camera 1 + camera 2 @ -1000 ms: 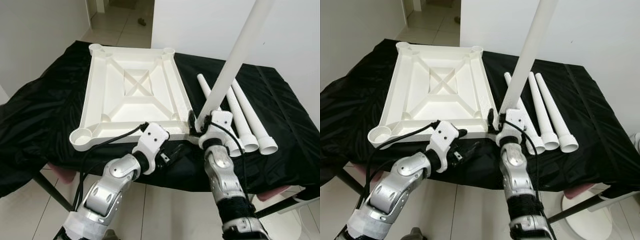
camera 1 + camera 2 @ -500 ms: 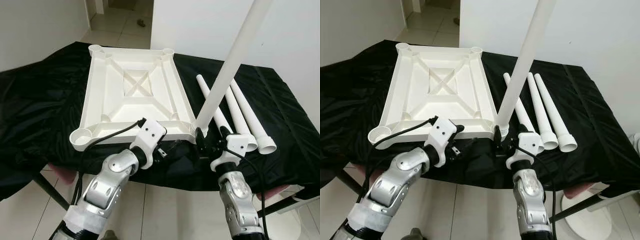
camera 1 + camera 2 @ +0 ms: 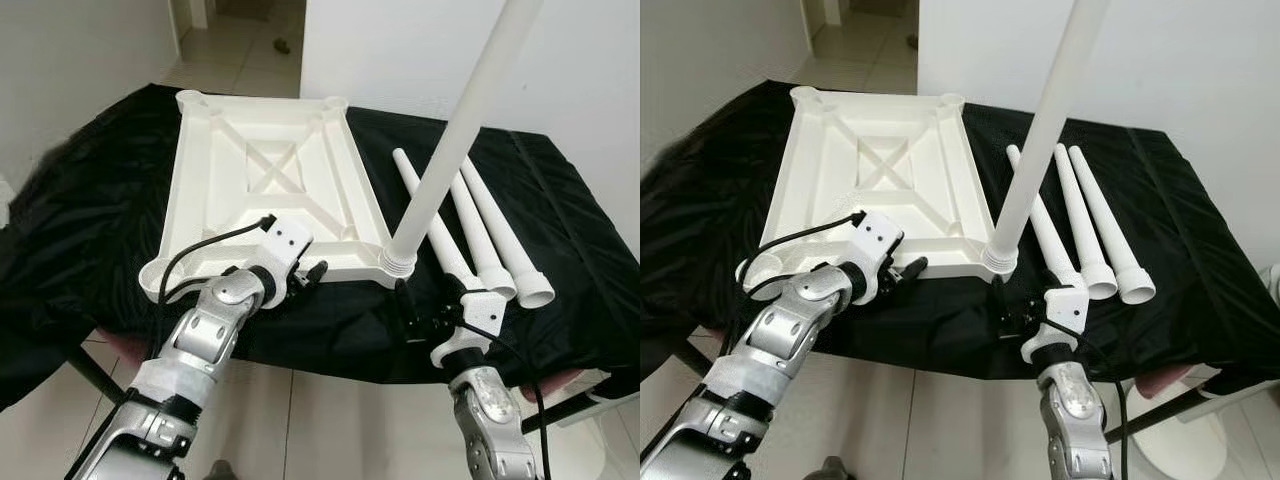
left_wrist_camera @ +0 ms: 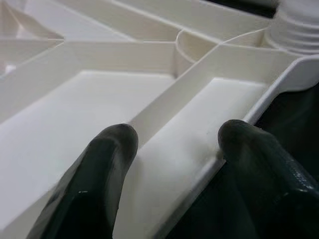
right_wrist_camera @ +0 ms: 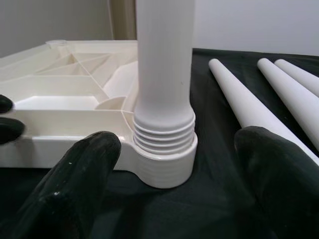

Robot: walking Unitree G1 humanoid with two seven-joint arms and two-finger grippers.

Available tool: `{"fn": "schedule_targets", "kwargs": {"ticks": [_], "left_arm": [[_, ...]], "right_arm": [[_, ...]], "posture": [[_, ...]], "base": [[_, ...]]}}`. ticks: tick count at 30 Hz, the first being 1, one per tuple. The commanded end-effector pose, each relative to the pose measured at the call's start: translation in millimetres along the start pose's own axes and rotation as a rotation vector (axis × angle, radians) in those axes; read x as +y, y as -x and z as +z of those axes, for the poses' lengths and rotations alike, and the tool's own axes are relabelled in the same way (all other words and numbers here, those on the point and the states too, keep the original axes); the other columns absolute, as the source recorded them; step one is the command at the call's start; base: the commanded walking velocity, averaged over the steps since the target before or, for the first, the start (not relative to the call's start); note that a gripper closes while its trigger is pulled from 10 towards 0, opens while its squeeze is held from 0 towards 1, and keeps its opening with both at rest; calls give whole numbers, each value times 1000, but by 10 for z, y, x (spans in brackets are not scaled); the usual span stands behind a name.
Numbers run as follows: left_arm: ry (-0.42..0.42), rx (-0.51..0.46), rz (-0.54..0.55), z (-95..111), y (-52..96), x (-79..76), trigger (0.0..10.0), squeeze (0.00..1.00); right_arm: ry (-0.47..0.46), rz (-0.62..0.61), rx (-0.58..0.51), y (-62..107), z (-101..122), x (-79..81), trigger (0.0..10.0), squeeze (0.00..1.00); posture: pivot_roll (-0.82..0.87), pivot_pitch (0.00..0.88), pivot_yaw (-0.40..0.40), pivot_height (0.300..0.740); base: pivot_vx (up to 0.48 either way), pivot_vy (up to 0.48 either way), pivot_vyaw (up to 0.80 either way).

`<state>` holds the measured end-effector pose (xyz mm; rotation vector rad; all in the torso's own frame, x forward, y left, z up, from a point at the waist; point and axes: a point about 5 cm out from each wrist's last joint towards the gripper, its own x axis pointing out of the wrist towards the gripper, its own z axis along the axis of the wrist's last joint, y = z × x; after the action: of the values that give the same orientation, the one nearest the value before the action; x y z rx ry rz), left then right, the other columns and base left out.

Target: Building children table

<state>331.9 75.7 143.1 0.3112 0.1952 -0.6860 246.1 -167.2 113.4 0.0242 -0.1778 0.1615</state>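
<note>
One table leg (image 3: 455, 140) stands threaded in the tabletop (image 3: 265, 190) corner socket. The right hand (image 3: 425, 318), open, sits just before that socket; the left hand (image 3: 300, 277), open, straddles the tabletop's near rim. Next: fetch a loose leg (image 3: 505, 240).

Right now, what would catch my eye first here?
A tall white leg stands upright in the near right corner socket of the upturned white tabletop on the black cloth. Three more legs lie to its right. The right end effector is open just before the socket; the left end effector straddles the tabletop's near rim.

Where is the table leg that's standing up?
The upright leg stands in the tabletop's near right corner socket, beside three loose legs lying to its right.
</note>
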Motion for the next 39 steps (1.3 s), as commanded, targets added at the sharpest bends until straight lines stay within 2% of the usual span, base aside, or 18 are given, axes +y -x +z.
{"fn": "schedule_targets", "kwargs": {"ticks": [1,6,12,14,15,20,24,26,29,36,39], "left_arm": [[-13,14,119,-7,-22,82,10000,0],[-58,28,74,28,-82,119,10000,0],[-123,39,-70,80,-129,89,10000,0],[-123,39,-70,80,-129,89,10000,0],[-120,16,-132,138,-137,75,10000,0],[-115,1,-153,174,-139,73,10000,0],[-114,-18,-221,212,-126,39,10000,0],[-124,-3,-253,178,-123,7,10000,0],[-158,52,-323,24,-141,-106,10000,0],[-161,84,-383,-72,-155,-174,10000,0],[-159,123,-397,-173,-162,-193,10000,0]], "right_arm": [[-3,0,10,25,4,-22,10000,0],[17,-11,0,21,33,-60,10000,0],[35,-21,-4,2,52,-105,10000,0],[35,-21,-4,2,52,-105,10000,0],[42,-22,-8,-22,65,-107,10000,0],[44,-21,-11,-33,70,-106,10000,0],[42,-23,-14,-48,72,-102,10000,0],[43,-25,-13,-48,68,-108,10000,0],[47,-34,-13,-55,61,-118,10000,0],[50,-34,-23,-86,77,-93,10000,0],[53,-38,-30,-105,89,-102,10000,0]], "posture": [[92,25,-27,740],[74,24,-13,740],[71,21,-6,740],[71,21,-6,740],[72,15,-4,740],[72,15,-4,740],[73,9,-2,740],[73,8,-1,740],[70,6,0,740],[65,0,1,740],[60,0,4,740]], "base": [[0,0,0],[0,0,0],[0,0,0],[0,0,0],[0,0,0],[0,0,0],[0,0,0],[0,0,0],[0,0,0],[0,0,0],[0,0,0]]}}
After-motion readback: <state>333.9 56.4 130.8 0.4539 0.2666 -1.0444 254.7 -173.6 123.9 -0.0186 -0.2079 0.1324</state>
